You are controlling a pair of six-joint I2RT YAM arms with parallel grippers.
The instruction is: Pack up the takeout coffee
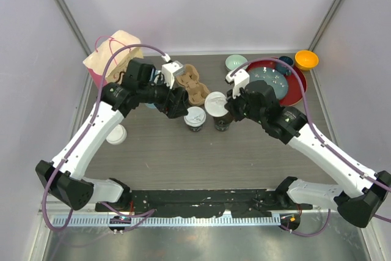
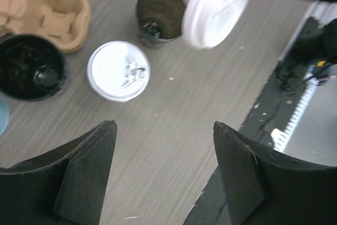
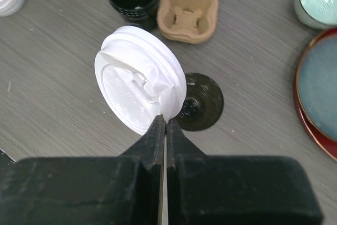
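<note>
Right tool (image 3: 165, 122) pinches a white lid (image 3: 138, 93) by its rim over the open black cup (image 3: 197, 102). Left tool (image 2: 164, 130), spread, hangs beside the lidded cup (image 2: 118, 70). Both cups stand near the cardboard carrier (image 2: 45, 11).

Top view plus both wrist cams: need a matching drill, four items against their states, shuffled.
Items
1. left gripper
2. right gripper
3. cup nearer the left arm
4. cup nearer the right arm

States
A. uncovered, standing on the table
B. lid on
C. open, holding nothing
D. shut on the white lid

Pairs: 1-C, 2-D, 3-B, 4-A
</note>
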